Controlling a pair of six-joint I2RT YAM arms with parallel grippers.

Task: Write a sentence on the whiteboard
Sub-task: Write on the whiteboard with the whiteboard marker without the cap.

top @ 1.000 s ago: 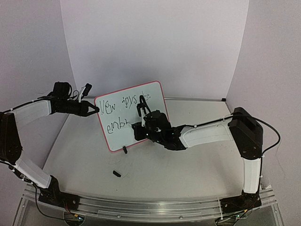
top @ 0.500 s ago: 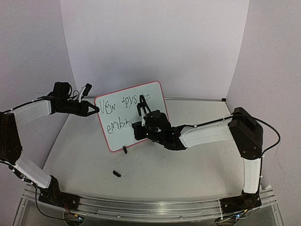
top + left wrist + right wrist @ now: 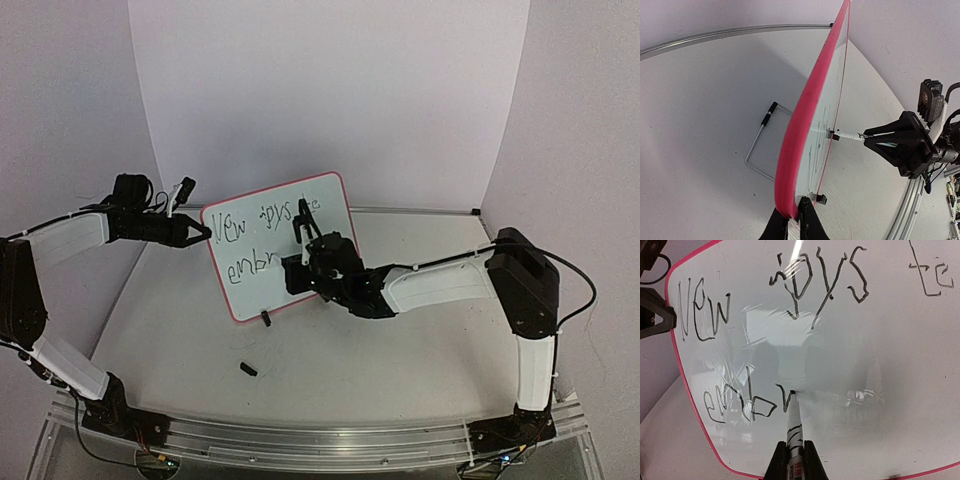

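L hand (image 3: pixel 794 216) clamps 1 whiteboard (image 3: pixel 880 340); R hand (image 3: pixel 795 461) grips 1 marker (image 3: pixel 793 430); sentence (image 3: pixel 826 288): 2 lines.

The whiteboard (image 3: pixel 880 365) reads "New joys to" — below it, "embr".

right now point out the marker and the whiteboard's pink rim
black-and-white marker (image 3: pixel 794 425): right wrist view, on its barrel
pink-rimmed white whiteboard (image 3: pixel 802 130): left wrist view, on the rim's edge
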